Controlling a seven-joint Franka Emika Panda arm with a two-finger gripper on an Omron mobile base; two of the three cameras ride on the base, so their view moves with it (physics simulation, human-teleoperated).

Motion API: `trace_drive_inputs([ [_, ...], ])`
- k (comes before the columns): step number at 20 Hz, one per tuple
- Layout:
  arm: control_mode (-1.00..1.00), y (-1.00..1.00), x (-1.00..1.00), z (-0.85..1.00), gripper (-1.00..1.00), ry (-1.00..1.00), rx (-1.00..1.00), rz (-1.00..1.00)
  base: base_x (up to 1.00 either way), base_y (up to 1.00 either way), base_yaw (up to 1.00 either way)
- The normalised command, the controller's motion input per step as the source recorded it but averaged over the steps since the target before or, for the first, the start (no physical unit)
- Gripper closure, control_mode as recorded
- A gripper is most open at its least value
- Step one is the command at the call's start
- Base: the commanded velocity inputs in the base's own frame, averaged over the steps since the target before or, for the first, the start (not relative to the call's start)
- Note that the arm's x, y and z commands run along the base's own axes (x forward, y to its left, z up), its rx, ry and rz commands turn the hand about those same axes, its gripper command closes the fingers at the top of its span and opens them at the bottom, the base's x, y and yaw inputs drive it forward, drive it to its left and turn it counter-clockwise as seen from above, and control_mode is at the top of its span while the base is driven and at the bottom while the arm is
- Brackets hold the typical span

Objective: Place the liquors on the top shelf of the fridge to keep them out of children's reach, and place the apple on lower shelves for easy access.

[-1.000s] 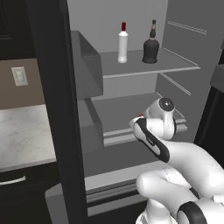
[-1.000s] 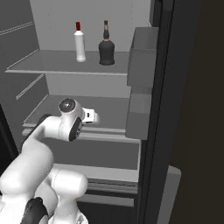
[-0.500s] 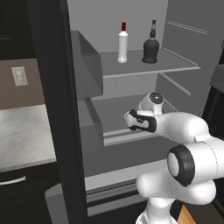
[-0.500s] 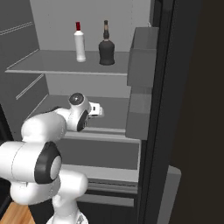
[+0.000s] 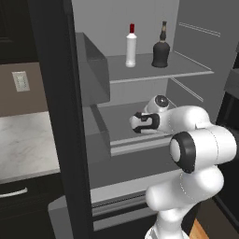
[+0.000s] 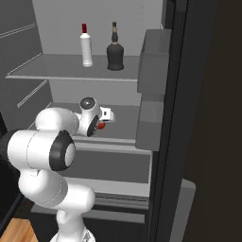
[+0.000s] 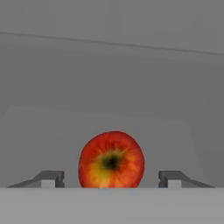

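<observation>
The gripper (image 7: 112, 178) stands spread, its fingertips (image 7: 52, 178) clear of the apple (image 7: 111, 159) on either side; the apple apparently rests on the lower shelf (image 6: 118, 137).

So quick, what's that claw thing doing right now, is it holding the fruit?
Tool: open, its tips standing apart on either side of the small round red apple, not clamped on it.

Glossy white arm (image 5: 196, 140), black joint rings
</observation>
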Motion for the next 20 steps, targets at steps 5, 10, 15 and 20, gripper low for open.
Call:
trace_drive_inputs([
  [5,-1.0,-0.01,-0.18,0.0,-1.0,0.0,0.0,0.0,0.0,0.0,0.0],
  [10,-1.0,-0.01,-0.72,0.0,-1.0,0.01,0.0,0.0,0.0,0.0,0.0],
  [15,-1.0,-0.07,-1.0,0.23,-1.0,0.0,0.0,0.0,0.0,0.0,0.0],
  [20,-1.0,-0.03,-1.0,0.42,-1.0,0.0,0.0,0.0,0.0,0.0,0.0],
])
